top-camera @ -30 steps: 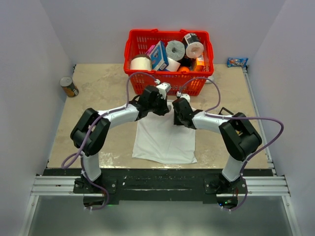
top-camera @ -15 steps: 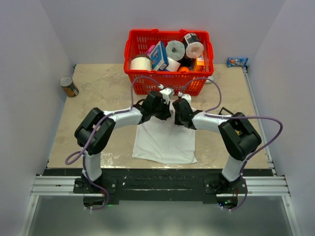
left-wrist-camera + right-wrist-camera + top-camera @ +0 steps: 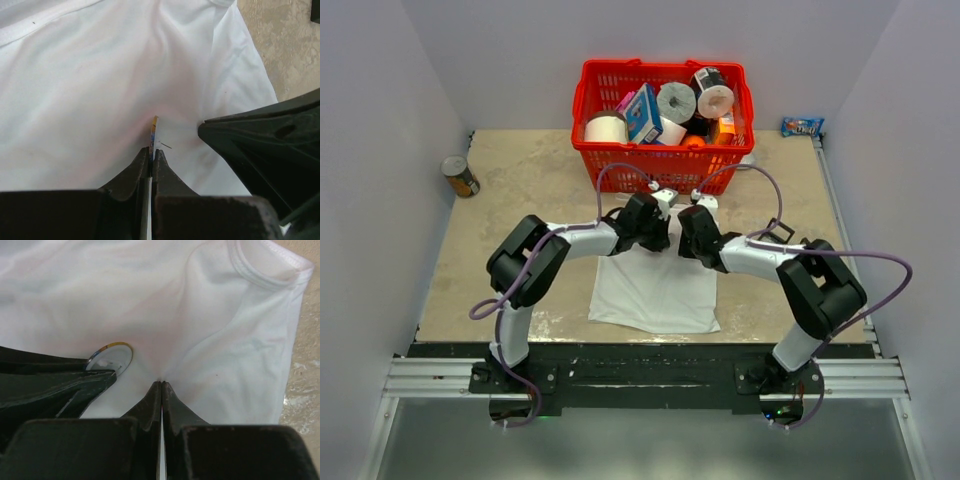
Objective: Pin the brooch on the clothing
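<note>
The white T-shirt (image 3: 655,290) lies flat on the table in front of the arms. My left gripper (image 3: 663,236) is shut on the brooch (image 3: 155,131), a thin round disc seen edge-on, with its fine pin close to the cloth (image 3: 100,85). In the right wrist view the brooch (image 3: 112,356) shows a pale shiny face with a yellow and blue rim, held by the left gripper's fingers (image 3: 55,385). My right gripper (image 3: 161,384) is shut on a small raised pinch of shirt fabric (image 3: 215,315), right next to the brooch. The right gripper's fingers (image 3: 265,145) show dark beside it.
A red basket (image 3: 582,105) with paper rolls and boxes stands just behind the shirt's collar. A can (image 3: 460,176) stands at the far left. A blue packet (image 3: 801,126) lies at the far right corner. Both arms' cables arch above the wrists.
My left gripper has moved down and slightly nearer, onto the shirt's upper part, close to the right gripper. The right gripper has shifted only slightly.
</note>
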